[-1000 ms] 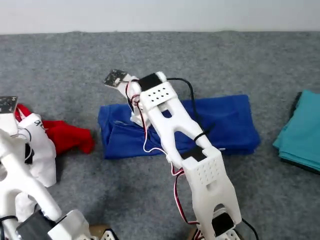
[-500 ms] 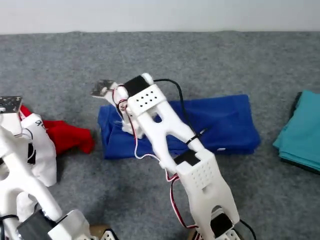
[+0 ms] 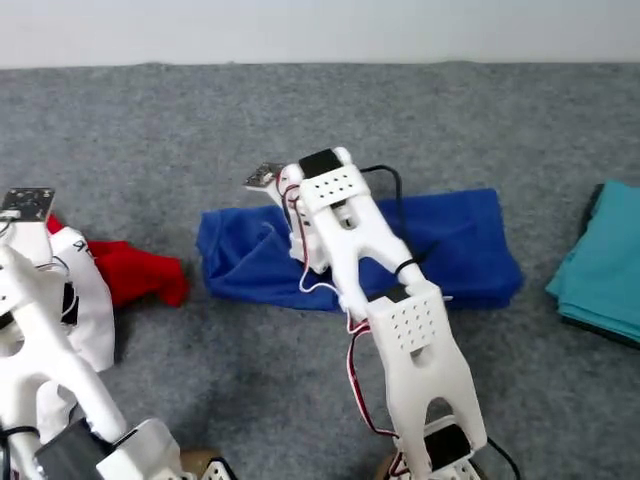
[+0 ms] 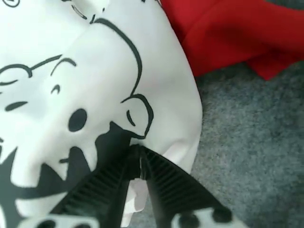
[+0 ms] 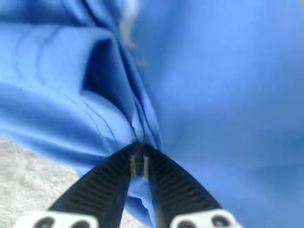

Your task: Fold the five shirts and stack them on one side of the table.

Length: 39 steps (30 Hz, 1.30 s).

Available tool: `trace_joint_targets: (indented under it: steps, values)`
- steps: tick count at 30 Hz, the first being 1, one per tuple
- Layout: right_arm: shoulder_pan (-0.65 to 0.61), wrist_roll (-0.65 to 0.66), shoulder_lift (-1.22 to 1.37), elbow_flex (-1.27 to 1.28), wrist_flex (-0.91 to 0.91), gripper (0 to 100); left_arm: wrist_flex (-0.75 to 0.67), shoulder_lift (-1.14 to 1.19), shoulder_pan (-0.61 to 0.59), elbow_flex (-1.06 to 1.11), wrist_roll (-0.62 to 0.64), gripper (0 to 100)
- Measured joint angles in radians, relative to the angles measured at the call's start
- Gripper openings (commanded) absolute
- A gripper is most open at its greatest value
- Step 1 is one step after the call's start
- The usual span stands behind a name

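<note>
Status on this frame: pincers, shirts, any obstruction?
Right pincer shut on blue shirt, edge bunched. Left pincer shut on white shirt, red shirt beside it. Teal stack lies apart; no obstruction seen.

We see soft, matt cloth in the blue shirt (image 3: 460, 240), the red shirt (image 3: 140, 272) and the white shirt (image 4: 71, 57), whose black print lies flat. The bench (image 3: 150, 130) is covered in rough grey felt-like carpet. The right arm (image 3: 420, 340) and left arm (image 3: 40, 340) are matt white plastic; the jaws are ribbed black plastic.

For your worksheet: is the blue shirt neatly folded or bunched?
Bunched at one end: the blue shirt creases where the right gripper pinches it.
</note>
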Motion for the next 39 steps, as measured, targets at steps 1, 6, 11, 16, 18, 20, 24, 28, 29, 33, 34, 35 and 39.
trace_joint_targets:
  steps: [1, 6, 11, 16, 18, 20, 24, 28, 29, 33, 34, 35, 39]
  values:
    - [-0.018, 0.0, 0.0, -0.029, 0.018, 0.9, 0.0, 0.0, 0.0, 0.0, 0.0, 2]
    - [-0.098, 0.0, -0.032, -0.178, 0.031, 0.9, 0.0, 0.0, 0.002, 0.0, 0.0, 2]
    - [-0.132, 0.0, -0.037, -0.236, 0.025, 0.9, 0.0, 0.0, 0.002, 0.0, 0.0, 2]
    - [-0.135, 0.0, 0.057, -0.239, -0.015, 0.9, 0.0, 0.0, 0.002, 0.0, 0.0, 2]
    - [-0.133, 0.0, 0.098, -0.239, -0.038, 0.9, 0.0, 0.0, 0.002, 0.0, 0.0, 2]
    - [-0.133, 0.0, 0.121, -0.239, -0.046, 0.9, 0.0, 0.0, 0.002, 0.0, 0.002, 2]
    - [-0.132, 0.0, 0.124, -0.311, 0.017, 0.9, 0.009, -0.017, 0.002, 0.002, 0.002, 2]
    - [-0.087, -0.061, 0.103, -0.339, 0.032, 0.9, 0.046, -0.089, 0.002, 0.002, 0.002, 2]
    - [-0.066, -0.084, 0.083, -0.338, 0.032, 0.9, 0.054, -0.11, 0.002, 0.002, 0.003, 2]
    - [0.035, -0.118, -0.048, -0.222, 0.034, 0.9, 0.086, -0.187, 0.002, 0.002, 0.005, 2]
    - [0.066, -0.126, -0.086, -0.172, 0.034, 0.9, 0.095, -0.201, 0.002, 0.002, 0.005, 2]
    - [0.1, -0.137, -0.124, -0.12, 0.034, 0.9, 0.106, -0.213, 0.002, 0.002, 0.005, 2]
    - [0.269, -0.164, -0.281, 0.072, 0.034, 0.9, 0.13, -0.235, 0.002, 0.002, 0.005, 2]
